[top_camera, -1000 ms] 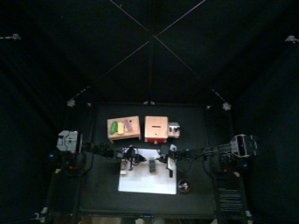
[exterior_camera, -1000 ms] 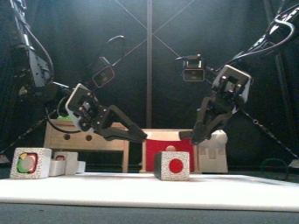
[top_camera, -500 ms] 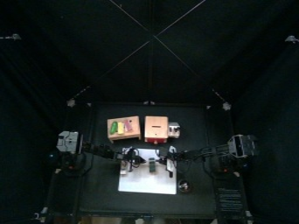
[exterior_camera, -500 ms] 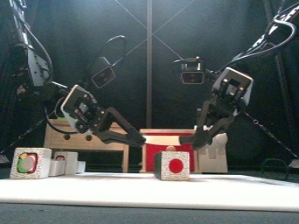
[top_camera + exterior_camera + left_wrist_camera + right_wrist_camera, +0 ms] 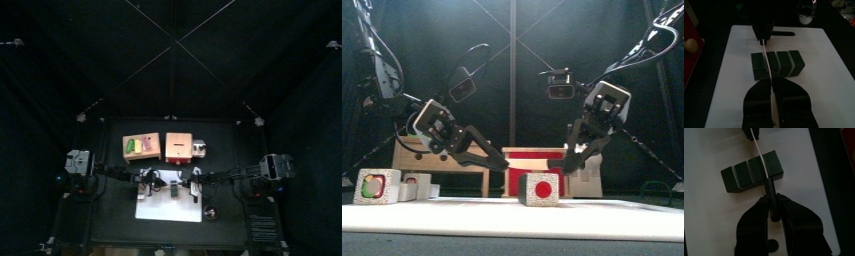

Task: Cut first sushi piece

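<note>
A dark green sushi roll (image 5: 784,64) of several joined pieces lies on the white cutting board (image 5: 827,55). A thin knife blade (image 5: 765,60) lies across the roll, between its end piece (image 5: 757,66) and the others. My left gripper (image 5: 769,82) is shut on the blade's tip end. My right gripper (image 5: 771,200) is shut on the knife's black handle (image 5: 769,187), beside the roll (image 5: 741,177). In the front view both arms slope down to the roll's white, red-centred end (image 5: 541,188).
A wooden tray (image 5: 138,146) with green items and a red box (image 5: 179,148) stand behind the board (image 5: 171,203). A clear glass (image 5: 806,12) sits off the board's corner. Other sushi blocks (image 5: 376,186) stand at the front left.
Both grippers have sunk a touch toward the roll, still holding the knife. Nothing else has moved.
</note>
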